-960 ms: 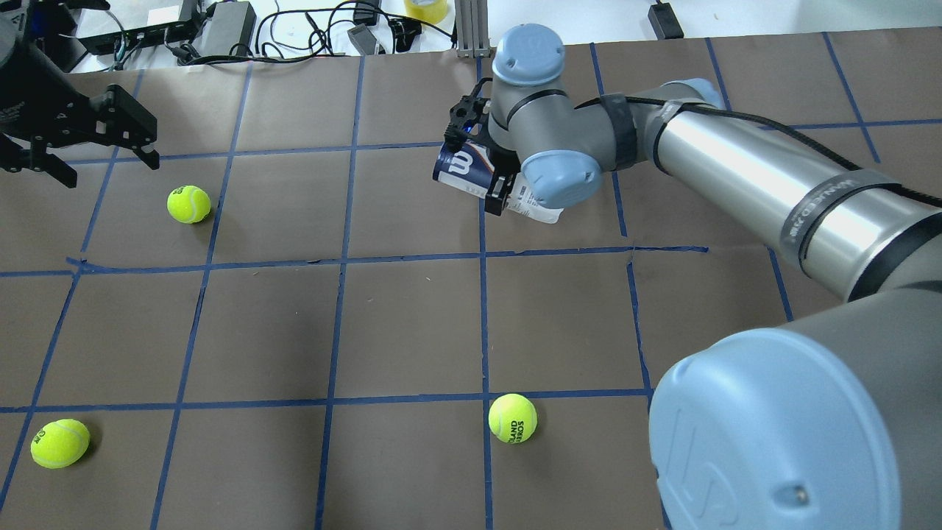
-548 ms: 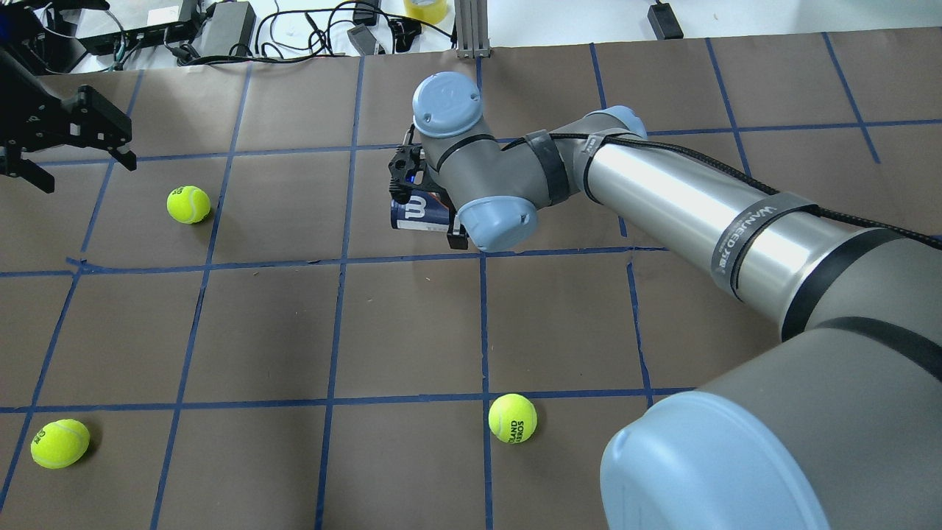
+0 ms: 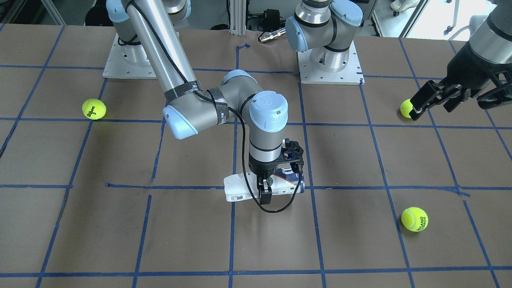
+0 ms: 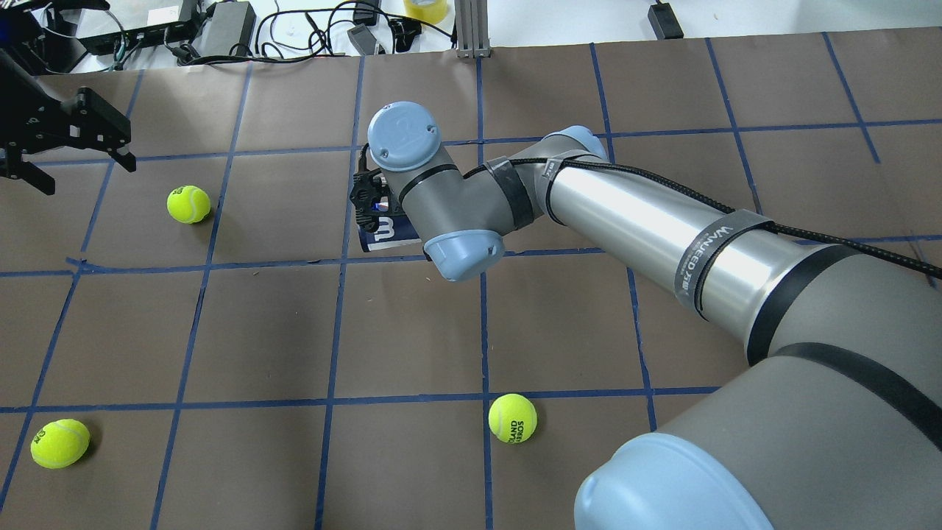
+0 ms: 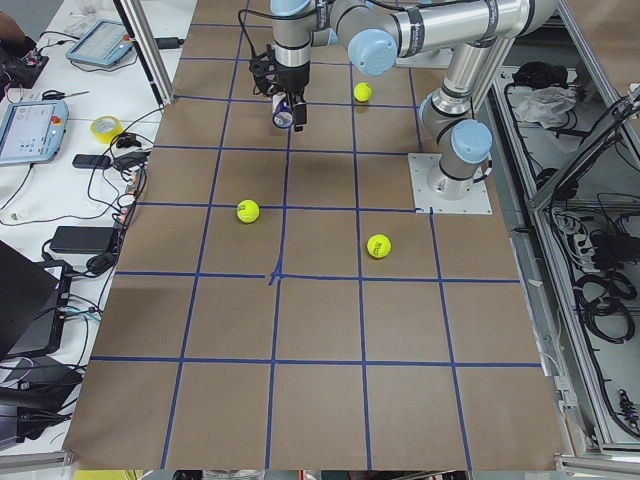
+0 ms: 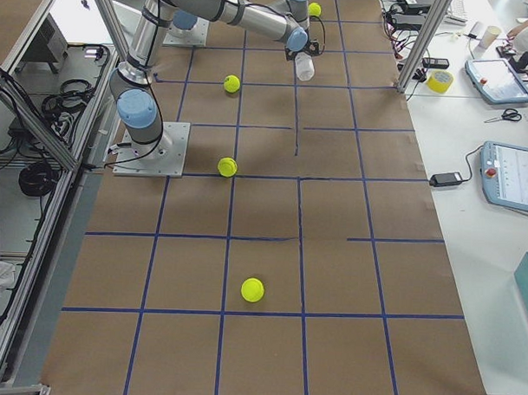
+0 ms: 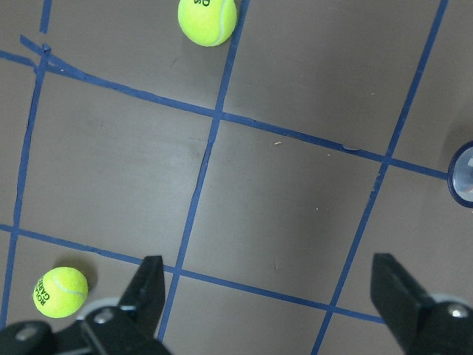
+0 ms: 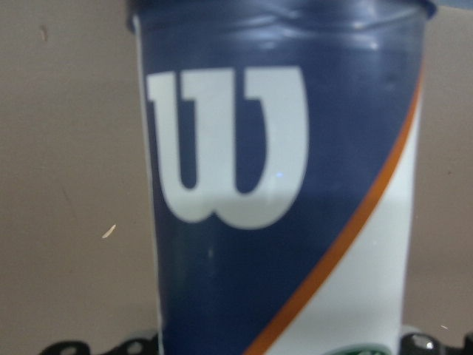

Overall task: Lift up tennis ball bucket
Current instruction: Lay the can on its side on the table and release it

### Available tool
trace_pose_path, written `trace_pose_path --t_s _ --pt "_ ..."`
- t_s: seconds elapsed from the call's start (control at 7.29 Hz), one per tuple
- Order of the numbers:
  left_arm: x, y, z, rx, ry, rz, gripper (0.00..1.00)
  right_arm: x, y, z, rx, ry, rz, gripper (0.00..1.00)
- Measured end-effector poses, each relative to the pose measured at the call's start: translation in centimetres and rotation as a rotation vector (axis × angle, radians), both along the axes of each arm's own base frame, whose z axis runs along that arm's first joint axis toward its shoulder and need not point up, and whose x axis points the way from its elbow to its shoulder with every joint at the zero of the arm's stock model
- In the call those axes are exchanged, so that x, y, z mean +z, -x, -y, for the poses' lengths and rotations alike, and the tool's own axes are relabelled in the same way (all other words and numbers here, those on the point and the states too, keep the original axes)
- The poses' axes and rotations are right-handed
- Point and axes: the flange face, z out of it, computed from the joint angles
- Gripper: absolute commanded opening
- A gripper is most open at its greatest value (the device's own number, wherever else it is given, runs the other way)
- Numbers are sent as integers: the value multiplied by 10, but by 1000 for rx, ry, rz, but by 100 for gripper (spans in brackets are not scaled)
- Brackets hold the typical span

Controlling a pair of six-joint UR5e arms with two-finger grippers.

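The tennis ball bucket (image 3: 239, 191), a slim can with a navy-and-white label, lies level in my right gripper (image 3: 265, 189). That gripper is shut on the can's middle from above. In the overhead view only the navy end with the white "W" (image 4: 383, 234) shows from under the right wrist. The right wrist view is filled by the label (image 8: 281, 185). The can seems to hang just above the brown table. My left gripper (image 4: 79, 168) is open and empty at the far left, well apart from the can; its wrist view shows the can's rim (image 7: 463, 183).
Five loose tennis balls lie on the brown gridded table (image 4: 412, 331): one near the left gripper (image 4: 188, 204), one at the front left (image 4: 59, 443), one at the front middle (image 4: 512, 418), two farther right. Cables and boxes (image 4: 221, 26) lie beyond the far edge.
My right arm has carried the can to the left in the overhead view and levelled it from a tilt. My left gripper drew back left, then held still.
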Motion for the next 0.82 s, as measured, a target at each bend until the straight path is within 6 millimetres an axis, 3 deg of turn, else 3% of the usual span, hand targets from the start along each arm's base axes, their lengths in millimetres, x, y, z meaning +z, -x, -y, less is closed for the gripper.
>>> trace_pose_path --t_s 0.14,0.27,0.82 --pt "0 0 0 0 -1 1 100 -4 1 -1 -27 -17 -7 75" --pt "0 0 0 -1 -2 2 100 -7 2 -2 -68 -26 -8 100" --pt "0 0 1 -1 -2 3 100 -29 3 -4 -136 -52 -15 100"
